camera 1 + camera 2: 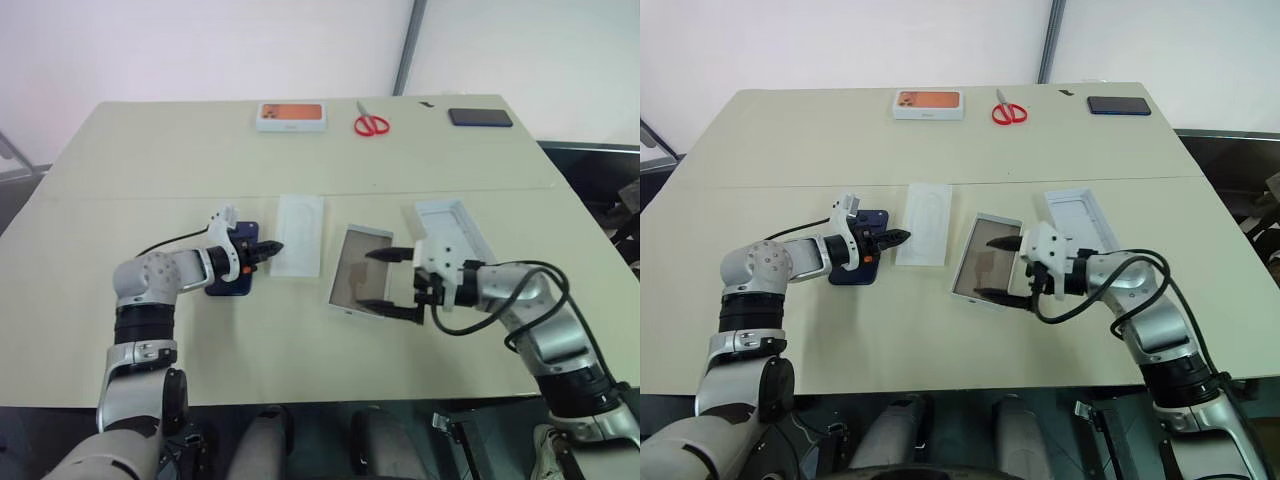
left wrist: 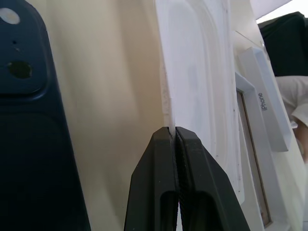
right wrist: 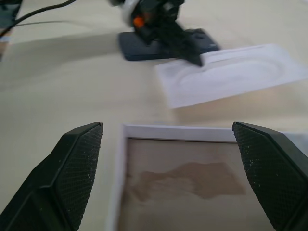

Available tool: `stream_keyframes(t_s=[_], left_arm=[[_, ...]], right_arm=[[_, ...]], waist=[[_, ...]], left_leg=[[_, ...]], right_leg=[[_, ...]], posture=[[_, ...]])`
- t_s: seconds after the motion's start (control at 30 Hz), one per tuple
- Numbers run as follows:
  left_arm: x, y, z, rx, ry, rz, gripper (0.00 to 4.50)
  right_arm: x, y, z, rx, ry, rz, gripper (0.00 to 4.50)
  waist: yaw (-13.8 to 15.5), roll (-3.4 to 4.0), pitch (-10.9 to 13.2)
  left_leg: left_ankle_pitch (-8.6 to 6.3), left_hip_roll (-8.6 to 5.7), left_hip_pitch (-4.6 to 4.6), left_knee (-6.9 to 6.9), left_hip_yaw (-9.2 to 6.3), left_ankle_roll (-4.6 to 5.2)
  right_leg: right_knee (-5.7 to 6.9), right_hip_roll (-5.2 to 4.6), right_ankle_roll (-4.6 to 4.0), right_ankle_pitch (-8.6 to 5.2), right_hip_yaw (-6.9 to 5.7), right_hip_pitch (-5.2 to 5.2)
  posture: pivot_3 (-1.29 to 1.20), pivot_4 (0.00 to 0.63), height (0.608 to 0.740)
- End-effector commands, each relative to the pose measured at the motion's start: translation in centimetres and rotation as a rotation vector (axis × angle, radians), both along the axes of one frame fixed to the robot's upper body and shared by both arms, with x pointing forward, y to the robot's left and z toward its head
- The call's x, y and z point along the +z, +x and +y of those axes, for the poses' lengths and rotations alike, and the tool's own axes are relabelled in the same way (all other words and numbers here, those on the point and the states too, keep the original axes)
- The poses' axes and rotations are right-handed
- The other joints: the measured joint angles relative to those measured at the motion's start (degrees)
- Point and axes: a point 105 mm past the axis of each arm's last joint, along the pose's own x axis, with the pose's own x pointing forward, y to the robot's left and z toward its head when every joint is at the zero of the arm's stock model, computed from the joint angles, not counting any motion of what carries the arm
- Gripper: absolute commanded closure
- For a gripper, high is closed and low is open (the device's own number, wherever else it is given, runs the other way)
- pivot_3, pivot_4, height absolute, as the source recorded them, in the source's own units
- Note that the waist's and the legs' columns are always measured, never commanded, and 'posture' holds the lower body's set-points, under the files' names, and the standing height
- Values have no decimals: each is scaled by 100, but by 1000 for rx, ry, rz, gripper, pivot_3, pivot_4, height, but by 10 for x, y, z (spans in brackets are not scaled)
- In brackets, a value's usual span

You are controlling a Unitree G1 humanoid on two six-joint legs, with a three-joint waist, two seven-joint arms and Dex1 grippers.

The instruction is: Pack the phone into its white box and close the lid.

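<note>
Left gripper [image 1: 272, 246] reaching rightward, jaws pinched together; right gripper [image 1: 388, 282] pointing leftward, jaws spread wide

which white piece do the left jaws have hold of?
The flat white insert with the oval recess, pinched at its edge by the left gripper. The shallow box with the brown inside lies by the right gripper's open jaws; the hollow white lid lies apart.
</note>
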Motion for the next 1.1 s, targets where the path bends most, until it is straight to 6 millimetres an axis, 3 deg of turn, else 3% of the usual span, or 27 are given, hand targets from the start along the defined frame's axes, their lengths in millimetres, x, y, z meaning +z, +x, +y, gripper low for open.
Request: stream_keyframes(t_s=[0.03, 0.13, 0.2, 0.3, 0.47, 0.73, 0.9, 1.0, 1.1], left_arm=[[25, 3, 1, 5, -27, -74, 4444], [26, 1, 2, -1, -14, -85, 4444], [26, 1, 3, 6, -7, -86, 4500], [28, 2, 5, 15, -15, -84, 4500], [36, 3, 4, 14, -58, -97, 4500], [52, 4, -2, 0, -108, -119, 4500], [46, -2, -11, -27, -109, -96, 4500], [42, -8, -21, -46, -110, -86, 4500], [39, -11, -26, -53, -100, -82, 4500]], right_arm=[[-10, -1, 10, 0, -46, -11, 0], [-26, 7, 7, -50, -100, -8, 0], [-34, 3, 2, -19, -146, -3, 570], [-31, 3, 3, 8, -130, -5, 1873], [-26, 7, 11, 46, -116, -42, 4478], [-22, 19, 40, 110, -102, -124, 4478], [-21, 28, 46, 101, -85, -127, 4478], [-14, 35, 45, 66, -66, -160, 3622], [-4, 29, 42, 74, -26, -133, 2201]], waist=[[3, 0, 0], [4, 0, 0], [14, 0, 0], [7, 0, 0], [-15, -1, 0], [-10, -1, 1], [-5, -1, 1], [-4, -1, 1], [-5, -1, 1]], left_leg=[[0, 0, 0, 0, 0, 0], [0, -1, -1, 1, 2, -1], [0, -3, -2, 1, 2, -1], [0, -3, -2, 1, 2, -1], [0, -2, -2, 1, 2, -1], [1, -1, -2, 1, 1, -3], [3, -2, -2, 1, 0, -5], [3, -2, -2, 1, 0, -6], [3, -2, -2, 1, 0, -7]], right_leg=[[0, 0, 0, 0, 1, -1], [0, -1, 0, 0, 1, 0], [0, -1, 0, 0, 1, -1], [-1, -1, 0, 0, 1, -1], [0, 1, 0, 0, 0, -2], [0, 2, 0, 0, 0, -3], [0, 2, 0, 0, 0, -4], [0, 1, 0, 0, 1, -4], [1, 1, 0, 1, 1, -4]], posture=[[0, 150, 740], [0, 150, 740], [0, 150, 740], [0, 150, 740], [0, 150, 740], [0, 150, 740], [0, 150, 740], [0, 150, 740], [0, 150, 740]])
